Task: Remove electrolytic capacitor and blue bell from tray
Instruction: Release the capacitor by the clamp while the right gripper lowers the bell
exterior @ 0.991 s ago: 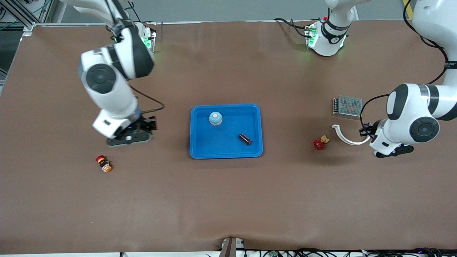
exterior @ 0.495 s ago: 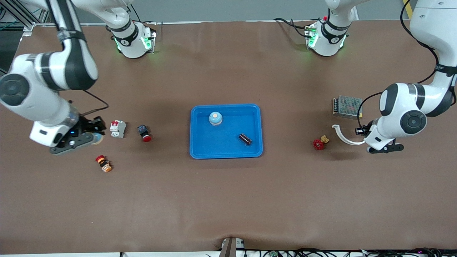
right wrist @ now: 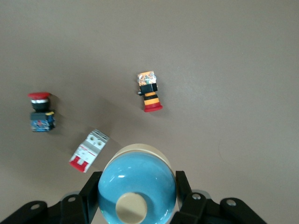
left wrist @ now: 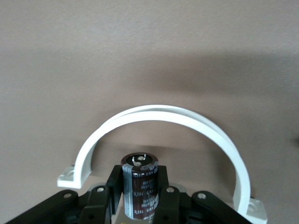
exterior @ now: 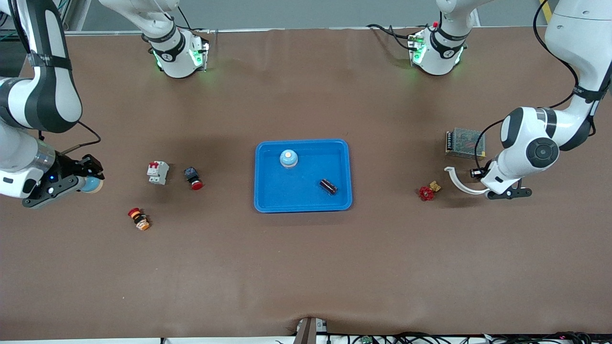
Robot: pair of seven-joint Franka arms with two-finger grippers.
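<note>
Left pincer [left wrist: 140, 205] is gripping a capacitor [left wrist: 139, 184] over the counter [exterior: 306, 267] beside a white clamp [left wrist: 159, 140]. Right pincer [right wrist: 136, 196] is gripping a blue bell [right wrist: 137, 186] near a breaker [right wrist: 88, 150]. Both are hanging well off the tray [exterior: 267, 191], seemingly for set-down; another bell [exterior: 289, 158] and capacitor [exterior: 328, 186] are lying inside it.

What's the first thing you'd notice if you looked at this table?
The bright blue tray in the middle of the table, with a blue bell and a dark capacitor lying in it. Then the two arms at the table's ends: the right gripper holds another blue bell, and the left gripper, by a white curved clamp, pinches another capacitor.
</note>
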